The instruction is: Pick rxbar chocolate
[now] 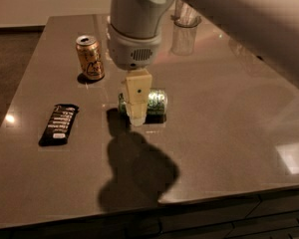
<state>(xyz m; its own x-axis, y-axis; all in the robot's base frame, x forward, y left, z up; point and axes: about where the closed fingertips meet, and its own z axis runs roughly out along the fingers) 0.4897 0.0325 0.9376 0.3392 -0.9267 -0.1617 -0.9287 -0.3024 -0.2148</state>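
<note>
While the rxbar chocolate (60, 124) is lying flat on the worktop (229, 133), at nine o'clock from the green can (158, 102), the tool (136, 115) is hanging over that can; whether its fingers are apart or together, one cannot tell. Probably light and slick-wrapped, the bar is inviting a pinch across its narrow width.

High oblique view: tool (136, 114) over table (229, 133)

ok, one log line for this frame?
phase: pre-grasp | gripper: low over table, overlapping green can in view | rxbar chocolate: flat, ungrasped, apart from gripper | gold can: upright
</note>
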